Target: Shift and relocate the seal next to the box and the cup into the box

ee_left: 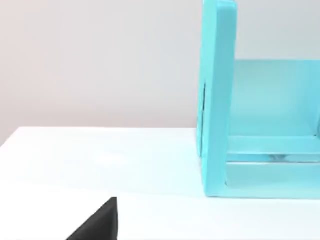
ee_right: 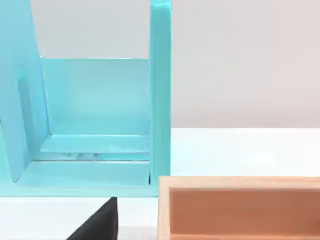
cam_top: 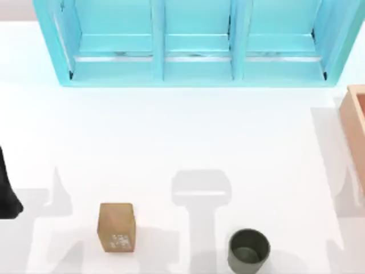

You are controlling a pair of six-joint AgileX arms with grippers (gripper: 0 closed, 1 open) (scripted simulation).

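The seal (cam_top: 117, 227) is a small tan wooden block with a whitish mark, standing near the table's front, left of centre. The cup (cam_top: 248, 251), dark olive-grey and round, stands upright at the front edge, right of centre. The box (cam_top: 355, 123), tan-orange with thick walls, lies at the table's right edge, cut off by the frame; its far wall shows in the right wrist view. My left arm (cam_top: 7, 191) is a dark shape at the left edge, well left of the seal. A dark part of my left gripper (ee_left: 97, 225) and of my right gripper (ee_right: 97, 222) shows low in each wrist view.
A turquoise shelf cabinet (cam_top: 194, 45) with three bays spans the back of the table. Its side panel (ee_left: 217, 100) stands ahead of the left wrist and its end bay (ee_right: 95, 115) ahead of the right wrist, just behind the box. White tabletop (cam_top: 182, 142) lies between cabinet and objects.
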